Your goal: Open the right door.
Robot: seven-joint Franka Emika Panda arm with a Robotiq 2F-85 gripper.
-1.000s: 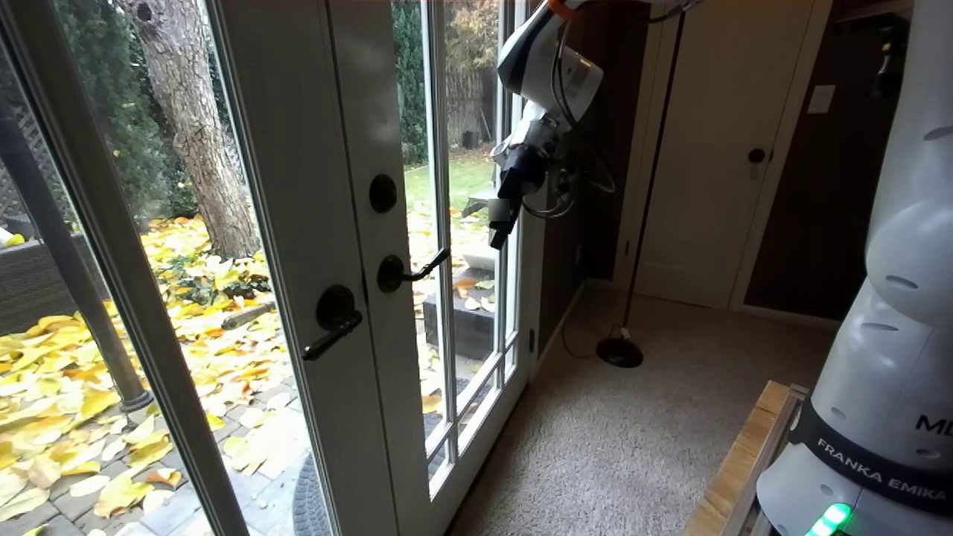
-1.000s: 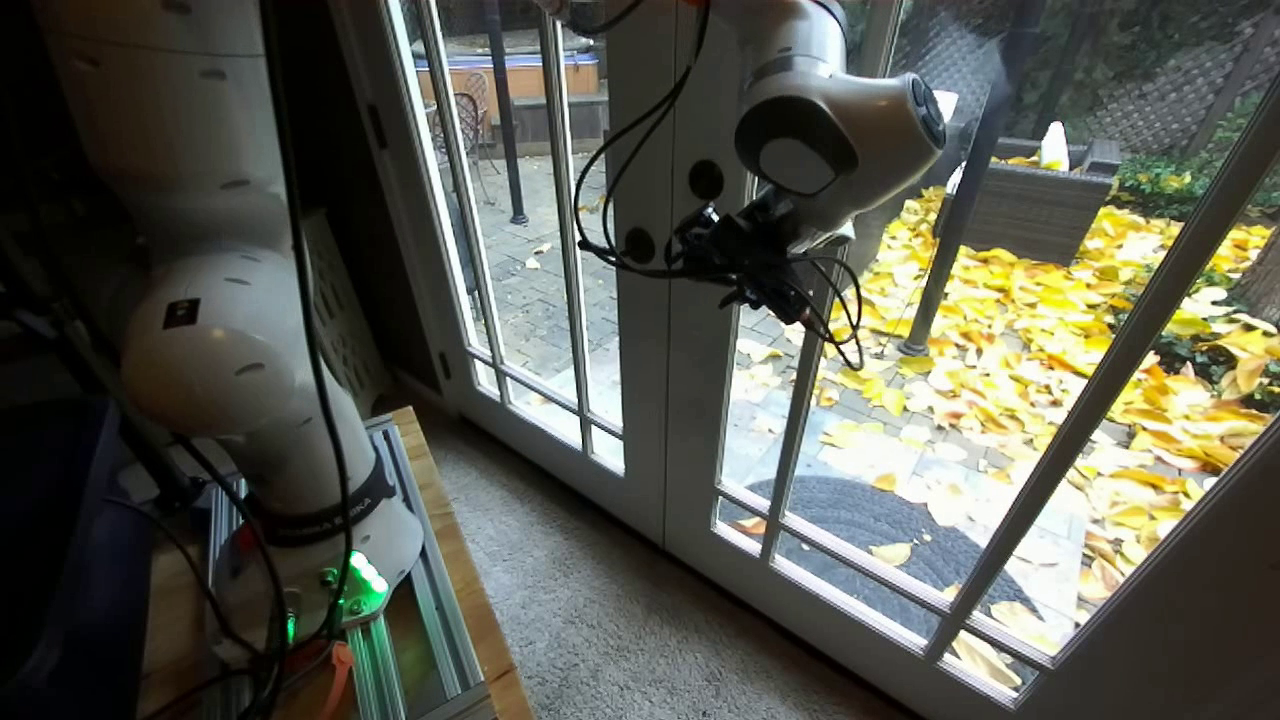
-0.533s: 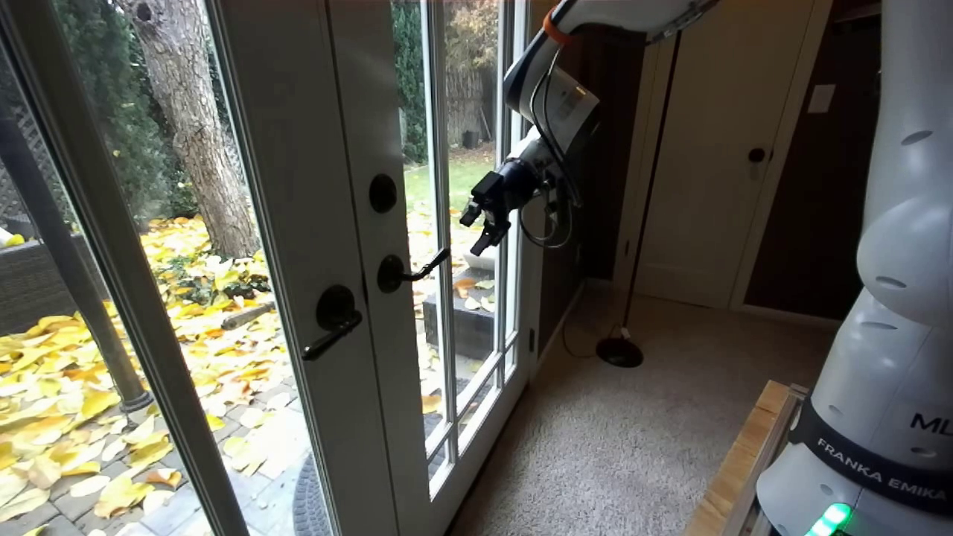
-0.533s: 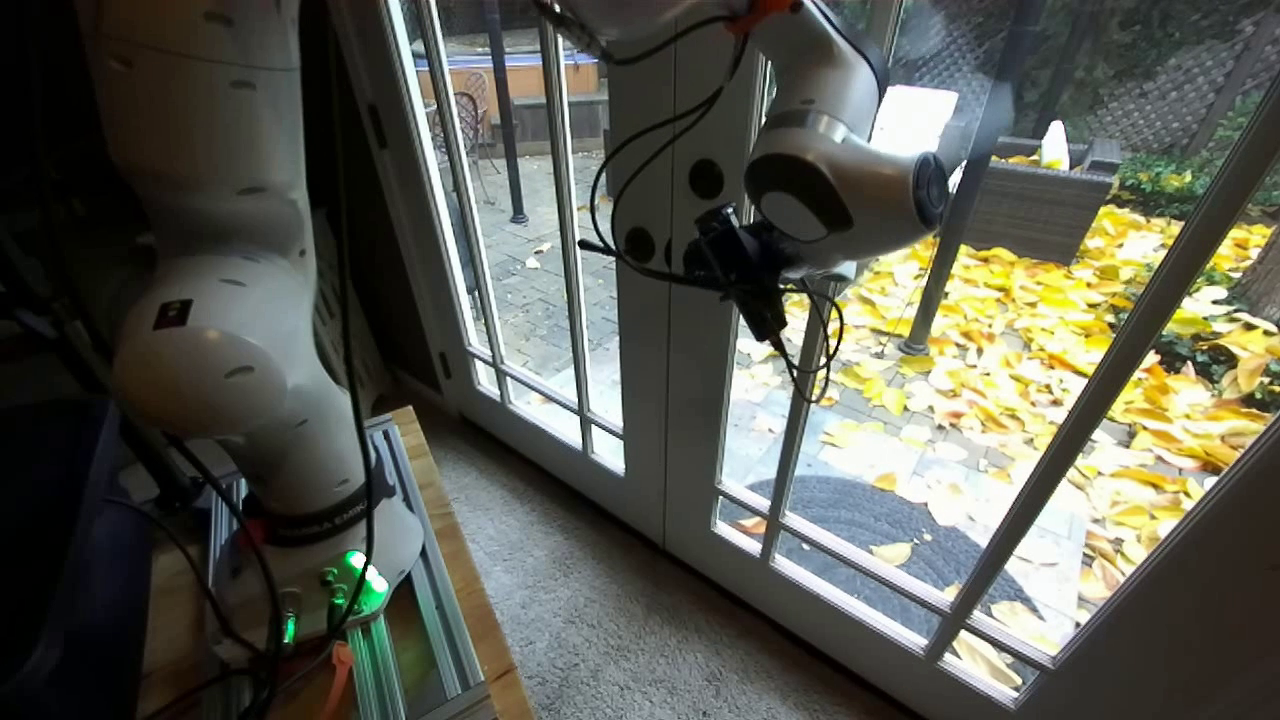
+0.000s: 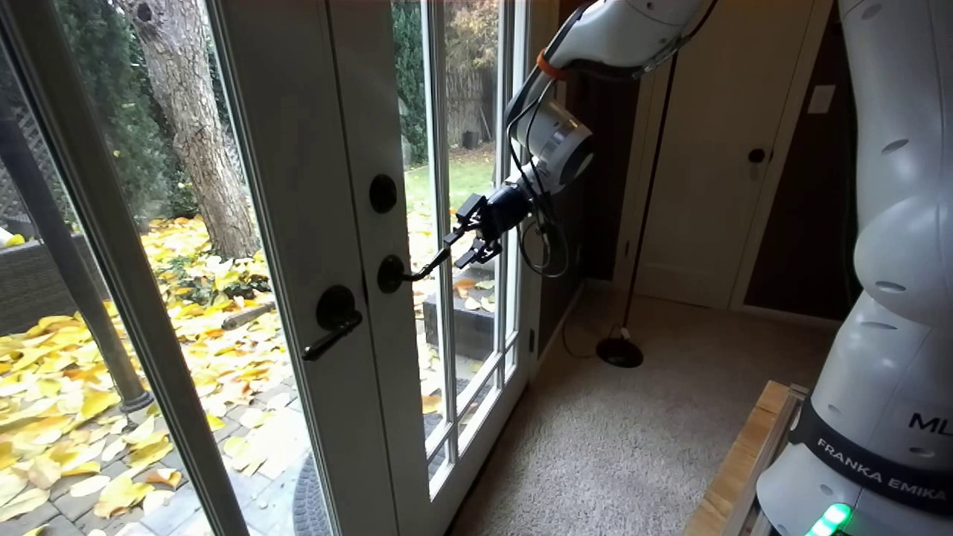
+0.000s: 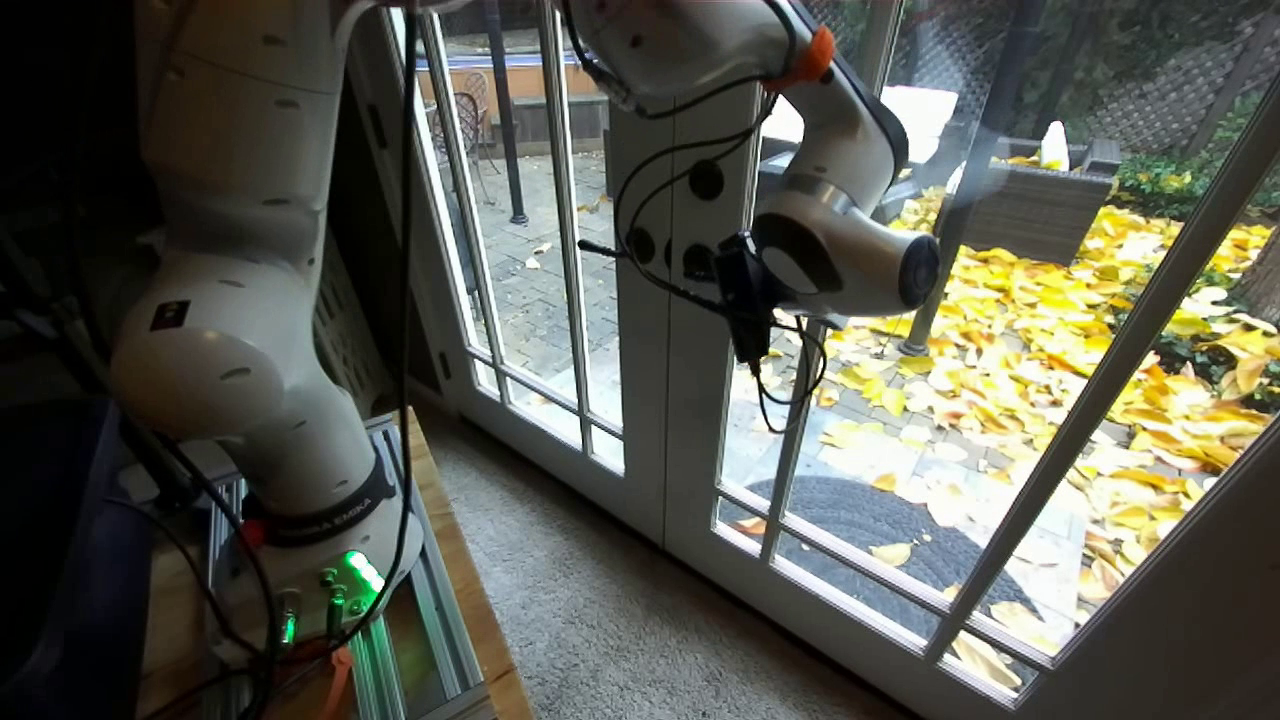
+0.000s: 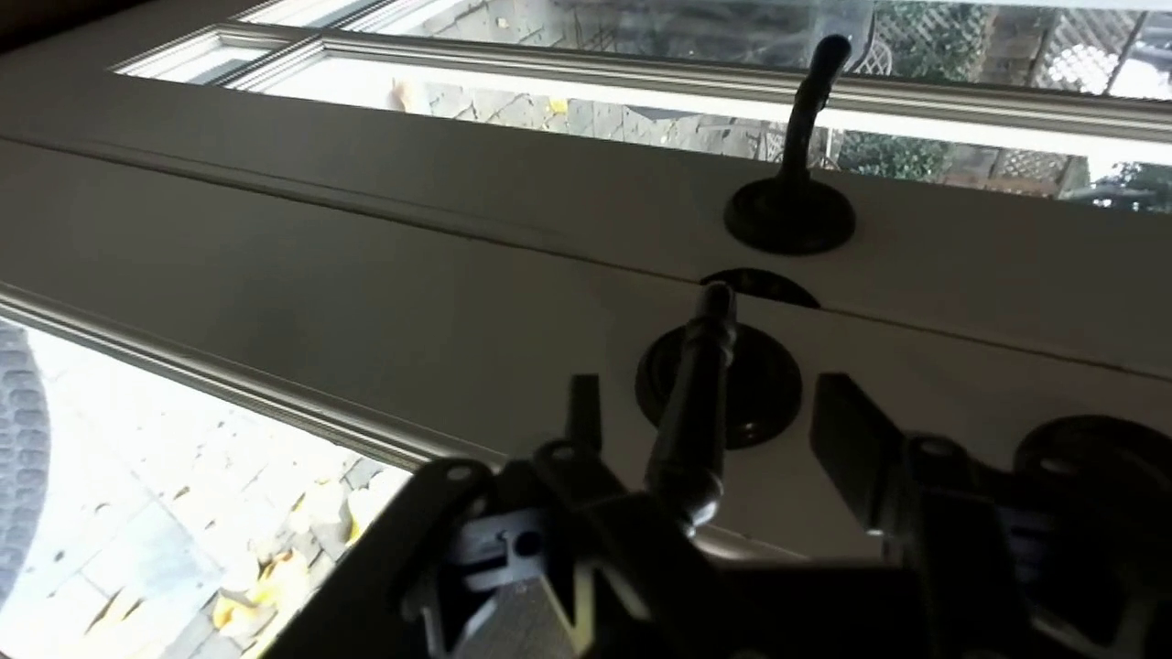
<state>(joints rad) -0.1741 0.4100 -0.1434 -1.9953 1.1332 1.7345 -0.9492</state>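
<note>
The right door [image 5: 402, 417] is white-framed with a glass pane and stands closed, flush with the matching door. It also shows in an exterior view [image 6: 692, 420]. Its black lever handle [image 5: 428, 269] sits below a round black deadbolt [image 5: 383, 193]. My gripper [image 5: 457, 250] is open at the free end of the lever. In the wrist view the lever [image 7: 691, 421] lies between the two spread fingers of my gripper [image 7: 710, 412], with a gap to the right finger. Contact with the left finger is unclear. In an exterior view the gripper [image 6: 738, 295] hides most of the lever.
The matching door has one black lever [image 5: 333, 335], close beside the right door's lever; it also shows in the wrist view [image 7: 798, 156]. A floor lamp base [image 5: 619, 352] stands on the carpet [image 5: 595, 447]. Cables [image 6: 790, 390] hang from the wrist near the glass.
The arm has come down and towards the right door's lever. The gripper has turned from pointing steeply down to pointing at the door, and its fingers have reached the lever's end. The door has not moved.
</note>
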